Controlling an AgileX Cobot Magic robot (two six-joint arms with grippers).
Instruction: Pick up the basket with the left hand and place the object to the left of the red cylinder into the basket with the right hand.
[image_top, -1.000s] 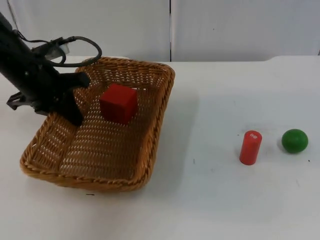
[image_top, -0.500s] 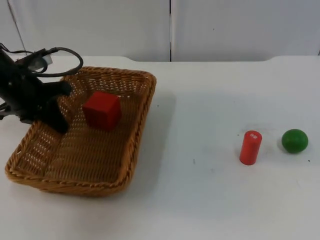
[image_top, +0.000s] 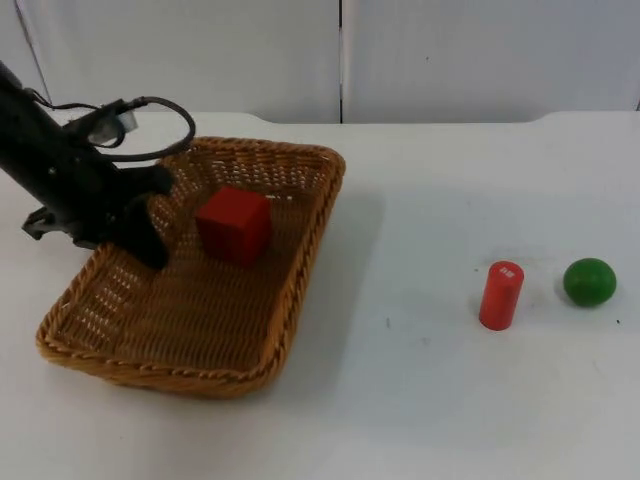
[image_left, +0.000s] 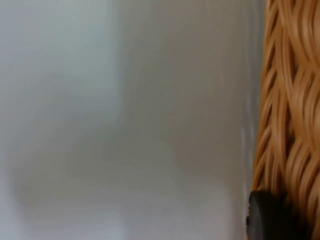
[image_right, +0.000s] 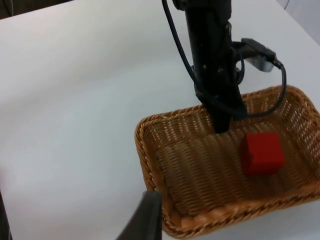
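Basket (image_top: 200, 310): wicker, on the white desk (image_top: 450, 400) at its left side, tilted, left rim gripped.
Left pincer (image_top: 148, 240): clenched on the basket's left wall, one finger inside, reaching down from the left arm.
Red cube (image_top: 234, 225): inside the basket, near its far end, just beside the left pincer.
Red cylinder (image_top: 501, 295): upright on the desk, well apart from the basket.
Green ball (image_top: 589, 281): just right of the cylinder.
Right pincer (image_right: 145, 220): above the desk, overlooking the basket; part open.

Cube (image_top: 234, 224) lies in basket (image_top: 300, 270) at table's (image_top: 430, 400) left; cylinder (image_top: 500, 295) far right, ball (image_top: 589, 281) just beside its right
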